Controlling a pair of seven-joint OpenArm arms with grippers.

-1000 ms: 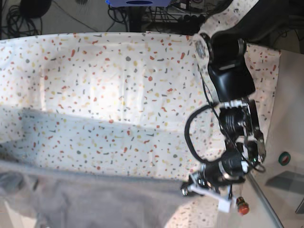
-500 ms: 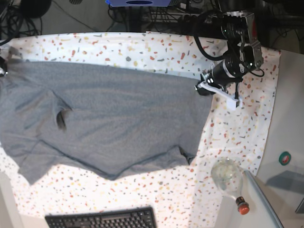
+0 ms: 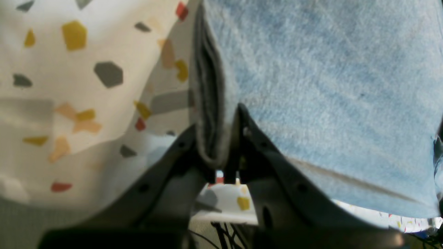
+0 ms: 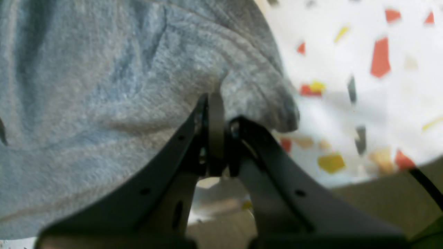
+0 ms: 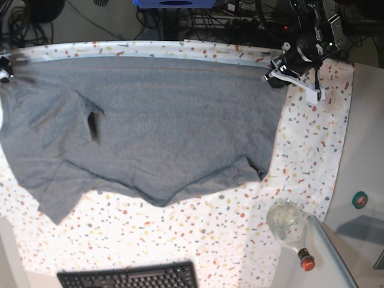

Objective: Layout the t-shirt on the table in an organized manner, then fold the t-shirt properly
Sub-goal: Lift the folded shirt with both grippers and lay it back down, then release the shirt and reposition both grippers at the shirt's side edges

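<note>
T-shirt (image 5: 150, 126) now stretched further up the table (image 5: 300, 174) — both arms' jaws clamped on its corners.

Both wrist views are soft and blurred, the near claw parts dark and out of focus. In the base view, bright glare whitens the surface (image 5: 198, 234) below the t-shirt (image 5: 156, 126), whose folds cast small dark shadows; the top edge is dim.
</note>
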